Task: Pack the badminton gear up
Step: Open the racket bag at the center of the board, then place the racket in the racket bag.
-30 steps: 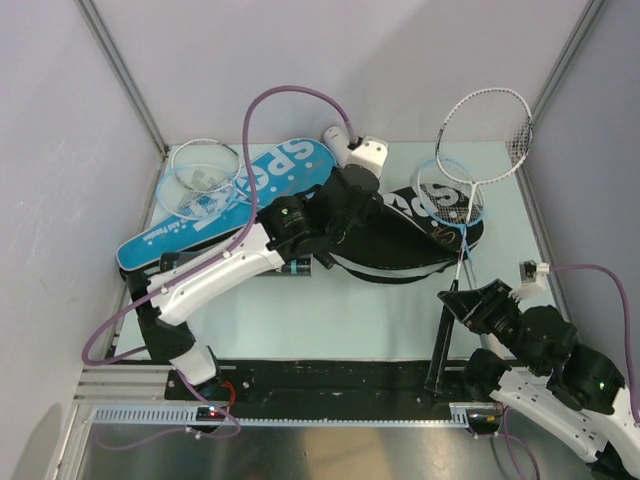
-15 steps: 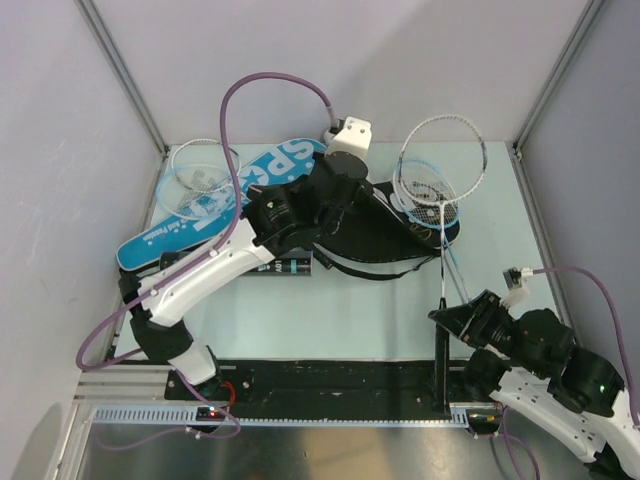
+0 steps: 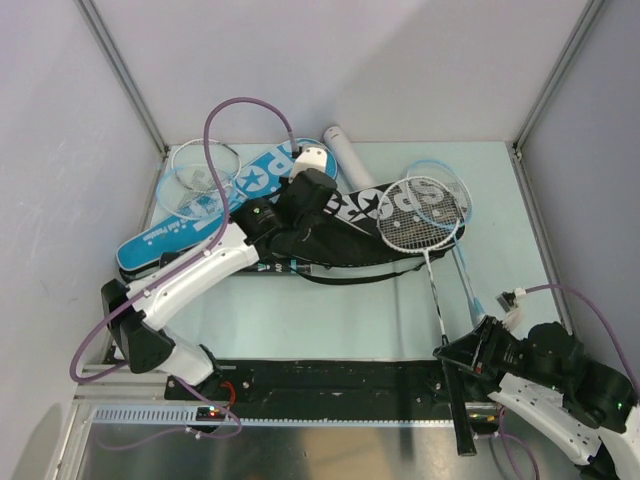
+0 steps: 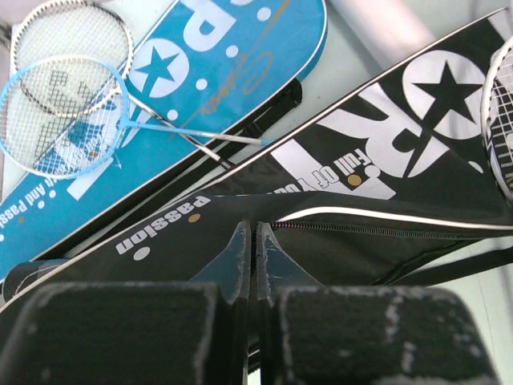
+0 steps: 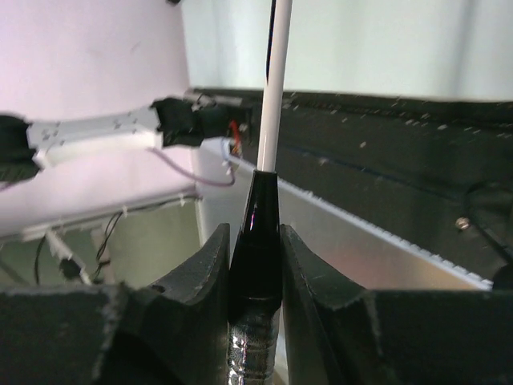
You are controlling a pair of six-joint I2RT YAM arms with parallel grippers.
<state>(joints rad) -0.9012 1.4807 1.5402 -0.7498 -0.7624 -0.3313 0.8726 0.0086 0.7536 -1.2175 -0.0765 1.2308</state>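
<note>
A black "SPORT" cover (image 3: 350, 215) lies mid-table. My left gripper (image 4: 256, 237) is shut on its flap beside the zipper (image 4: 385, 231). A white-headed racket (image 3: 421, 215) is in the air, its head above the cover's right end. Its shaft (image 3: 436, 295) runs back to my right gripper (image 3: 452, 355), which is shut on the black handle (image 5: 255, 241). A light-blue racket (image 3: 447, 172) lies under it. Two more rackets (image 3: 198, 175) lie on the blue cover (image 3: 160, 238) at the left. A white tube (image 3: 345, 150) lies at the back. A black tube (image 3: 285, 267) lies under my left arm.
Grey walls with metal posts (image 3: 125, 75) close in the left, back and right sides. A black rail (image 3: 330, 378) and a metal strip (image 3: 330, 415) run along the near edge. The black cover's strap (image 3: 350, 277) trails toward the front.
My left arm has dragged the black cover to the left. My right gripper drew back toward the near edge, and the white racket tipped lower, its head still in the air above the cover.
</note>
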